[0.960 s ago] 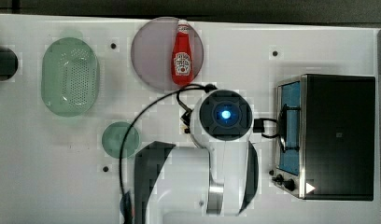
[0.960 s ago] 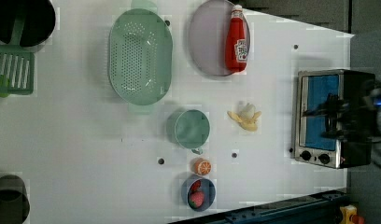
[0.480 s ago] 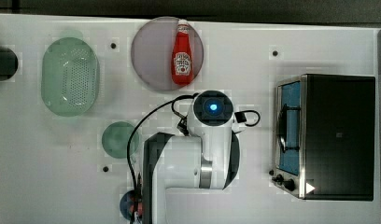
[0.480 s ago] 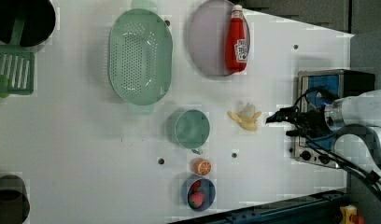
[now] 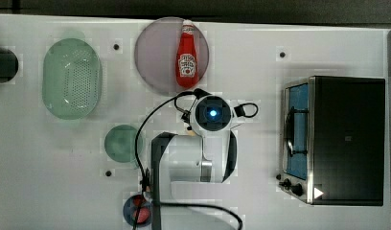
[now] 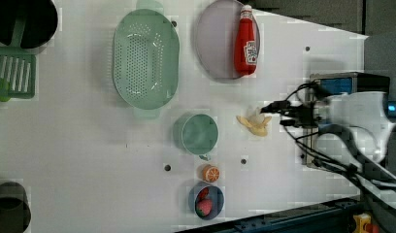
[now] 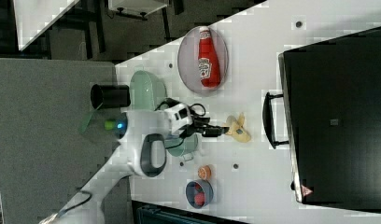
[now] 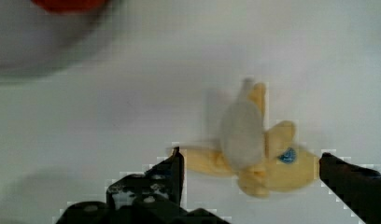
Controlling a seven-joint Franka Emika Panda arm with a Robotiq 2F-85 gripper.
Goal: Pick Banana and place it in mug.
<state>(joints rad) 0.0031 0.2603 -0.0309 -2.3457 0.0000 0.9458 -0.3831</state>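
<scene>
The banana point(image 6: 254, 124) is a small pale-yellow peeled piece lying on the white table, between the mug and the toaster oven. In the wrist view the banana point(image 8: 254, 149) lies between my two dark fingers point(image 8: 172, 168), which stand apart on either side of it. My gripper point(image 6: 272, 113) is open and holds nothing; its tips reach the banana point(image 7: 238, 129) in the right view. The dull-green mug point(image 6: 197, 134) stands upright, a short way to the left view's left of the banana, and is seen as a circle point(image 5: 120, 143) in the top view.
A ketchup bottle point(image 5: 186, 60) lies on a grey plate point(image 5: 153, 52). A green colander point(image 5: 71, 77) sits at the top view's left and a toaster oven point(image 5: 344, 139) at the top view's right. An orange slice point(image 6: 211, 173) and a blue bowl point(image 6: 206, 201) of strawberries sit near the mug.
The arm has come down toward the table. The open gripper has come to the banana; the banana and mug have not moved.
</scene>
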